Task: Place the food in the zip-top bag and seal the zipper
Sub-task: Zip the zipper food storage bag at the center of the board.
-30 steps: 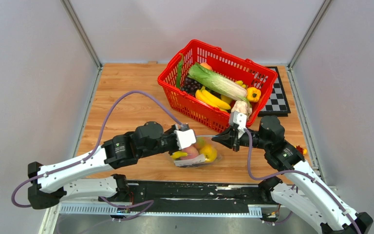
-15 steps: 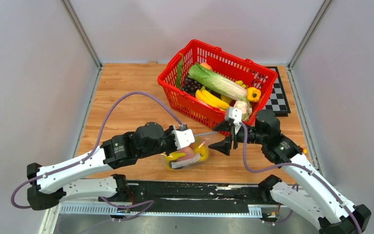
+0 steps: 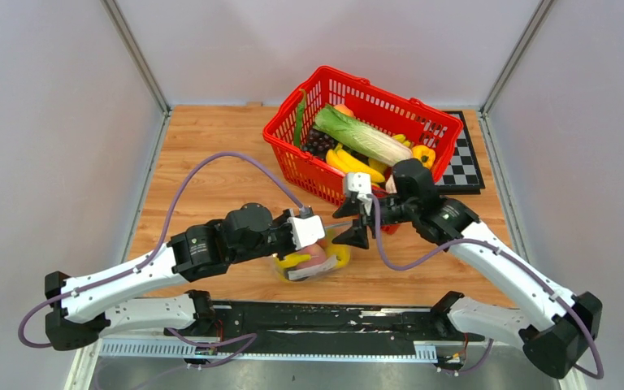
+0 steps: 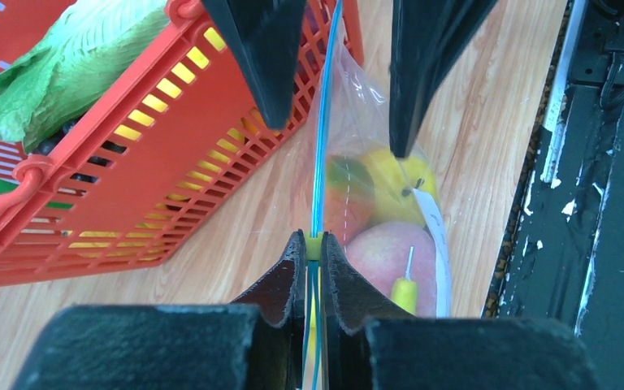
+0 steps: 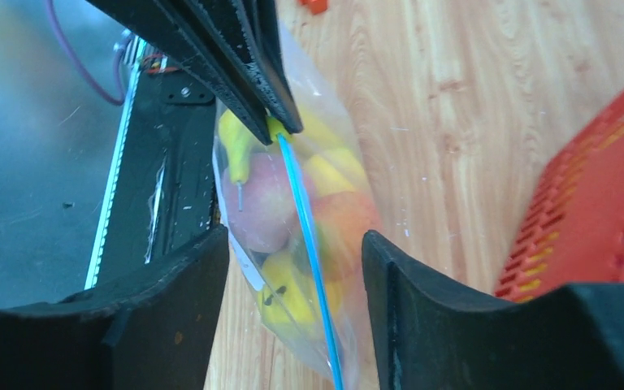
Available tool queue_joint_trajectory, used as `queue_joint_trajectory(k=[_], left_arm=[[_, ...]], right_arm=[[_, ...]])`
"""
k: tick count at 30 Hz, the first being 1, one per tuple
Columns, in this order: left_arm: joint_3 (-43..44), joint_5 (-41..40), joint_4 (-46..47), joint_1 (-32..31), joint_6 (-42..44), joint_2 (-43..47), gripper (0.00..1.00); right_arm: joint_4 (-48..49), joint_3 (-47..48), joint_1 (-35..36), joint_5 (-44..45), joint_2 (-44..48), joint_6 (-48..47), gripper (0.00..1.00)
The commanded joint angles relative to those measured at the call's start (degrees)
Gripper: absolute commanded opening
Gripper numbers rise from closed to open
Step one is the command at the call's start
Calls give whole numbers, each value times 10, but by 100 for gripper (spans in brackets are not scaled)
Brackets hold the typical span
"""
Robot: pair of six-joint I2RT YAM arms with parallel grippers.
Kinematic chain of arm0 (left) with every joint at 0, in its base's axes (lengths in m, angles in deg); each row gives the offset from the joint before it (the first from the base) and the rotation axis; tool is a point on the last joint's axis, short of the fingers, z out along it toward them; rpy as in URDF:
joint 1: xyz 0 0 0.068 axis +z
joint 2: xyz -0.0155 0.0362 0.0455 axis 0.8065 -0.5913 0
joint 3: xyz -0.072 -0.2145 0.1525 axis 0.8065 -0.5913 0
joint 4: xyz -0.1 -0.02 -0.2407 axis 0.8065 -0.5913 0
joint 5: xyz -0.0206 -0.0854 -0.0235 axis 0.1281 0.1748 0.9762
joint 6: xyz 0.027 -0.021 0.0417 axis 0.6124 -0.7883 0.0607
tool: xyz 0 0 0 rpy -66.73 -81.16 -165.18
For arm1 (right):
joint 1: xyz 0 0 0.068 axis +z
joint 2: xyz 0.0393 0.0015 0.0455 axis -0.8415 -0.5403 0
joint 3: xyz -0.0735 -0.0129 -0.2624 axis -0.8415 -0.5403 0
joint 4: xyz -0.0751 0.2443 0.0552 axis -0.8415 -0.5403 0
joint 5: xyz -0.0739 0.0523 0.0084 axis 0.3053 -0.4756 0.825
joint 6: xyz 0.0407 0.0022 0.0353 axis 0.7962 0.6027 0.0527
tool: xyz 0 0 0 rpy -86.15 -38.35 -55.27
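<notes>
Zipper (image 4: 318, 162) tight in left claw (image 4: 313, 241) — right claw (image 5: 294, 240) agape astride it, basket (image 4: 130, 122) close.

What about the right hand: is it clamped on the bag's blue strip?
No, the right hand stands open around the blue strip; only the left hand pinches it.

The top view looks down from above and behind the arm bases at six o'clock, facing twelve o'clock and taking in the whole wooden table (image 3: 211, 122) from a distance. The left wrist view sits very close behind the left gripper (image 4: 314, 241), the right wrist view equally close behind the right gripper (image 5: 292, 240), and the two face each other. All three share the zip-top bag (image 3: 313, 258) and its zipper (image 4: 318, 162).
</notes>
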Motion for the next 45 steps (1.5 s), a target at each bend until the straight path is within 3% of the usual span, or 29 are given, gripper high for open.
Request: queue_joint_trajectory(k=[1,8,12,17,31,45], left_arm=[[6,9,48,2,-12,19,0],[-1,6,47,2,-14,25,0],[-8,5,49,2,-18,29,0],[-12,-6,45,2,-24,38,0],[-15,-58,-8,1,-83,44,0],[-3,-156,-74,2,-98,46,0]], right_arm=[[-38,61,36,-14,-41,-60,57],[-37,84,45,-9,-77,-69,34],[-35,76,45,-3,-73,-65,14],[8,42,44,36,-43,-42,1],[178,-102,44,267,106,109,0],[190,-127,43,347,147,130,0]])
